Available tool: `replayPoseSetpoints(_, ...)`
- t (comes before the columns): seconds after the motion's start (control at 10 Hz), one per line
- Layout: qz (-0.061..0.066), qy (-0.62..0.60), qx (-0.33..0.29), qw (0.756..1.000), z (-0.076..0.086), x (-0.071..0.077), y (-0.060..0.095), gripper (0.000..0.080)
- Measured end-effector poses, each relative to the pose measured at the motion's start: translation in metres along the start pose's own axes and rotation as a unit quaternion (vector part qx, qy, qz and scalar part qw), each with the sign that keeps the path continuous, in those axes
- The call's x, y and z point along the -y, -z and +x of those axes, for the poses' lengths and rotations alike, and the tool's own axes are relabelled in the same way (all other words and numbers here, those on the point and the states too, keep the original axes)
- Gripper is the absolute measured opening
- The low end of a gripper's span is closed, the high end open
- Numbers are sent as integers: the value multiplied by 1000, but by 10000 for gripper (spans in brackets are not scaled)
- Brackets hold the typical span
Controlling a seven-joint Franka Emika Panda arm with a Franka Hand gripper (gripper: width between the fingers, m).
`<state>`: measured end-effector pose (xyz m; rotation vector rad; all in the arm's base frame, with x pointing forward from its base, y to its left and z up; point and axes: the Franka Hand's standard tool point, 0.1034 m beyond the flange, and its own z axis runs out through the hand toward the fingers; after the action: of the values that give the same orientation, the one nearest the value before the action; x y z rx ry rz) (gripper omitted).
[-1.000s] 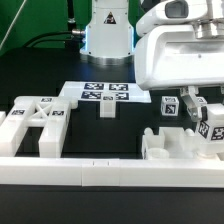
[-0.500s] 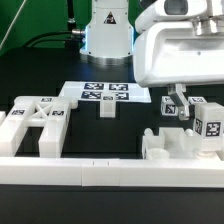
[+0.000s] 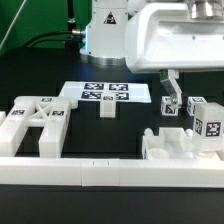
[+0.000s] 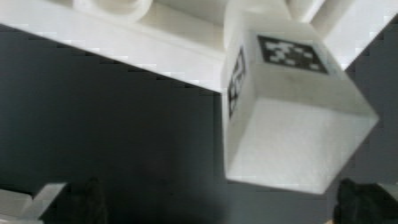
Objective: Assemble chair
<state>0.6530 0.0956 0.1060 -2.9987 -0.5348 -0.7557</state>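
Note:
The chair lies in loose glossy white pieces. An X-braced frame (image 3: pixel 32 122) sits at the exterior view's left, with a small block (image 3: pixel 105 109) by the marker board. At the right a tagged post (image 3: pixel 210 124) stands upright against the notched piece (image 3: pixel 168 146), behind which sit two small tagged cubes (image 3: pixel 170 107) (image 3: pixel 194 105). My gripper (image 3: pixel 188 88) hangs above them, open and holding nothing. In the wrist view the post (image 4: pixel 285 110) lies beyond the spread dark fingertips (image 4: pixel 43 200), clear of my gripper (image 4: pixel 205 205).
A long plain white rail (image 3: pixel 100 170) runs along the front edge. The marker board (image 3: pixel 105 93) lies flat at the middle back. The arm's white base (image 3: pixel 105 35) stands behind it, with cables at the back left.
The jaws have opened and let go of the tagged post, which stays standing on the notched piece. The hand has risen and drifted slightly to the exterior view's left.

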Motion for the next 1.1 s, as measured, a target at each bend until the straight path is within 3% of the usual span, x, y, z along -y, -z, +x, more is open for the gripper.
replayPoseSetpoints(0.3, 5, -17, 27, 999, -8, 0, -4, 649)
replayPoseSetpoints(0.4, 19, -37, 85, 996, -13, 10, -4, 649)
replayPoseSetpoints(0.5, 27, -36, 113, 993, -7, 14, -3, 649)
replayPoseSetpoints(0.8, 48, -35, 212, 976, -14, 20, 0, 649)
replayPoseSetpoints(1.1, 46, -34, 209, 976, -12, 18, -4, 649)
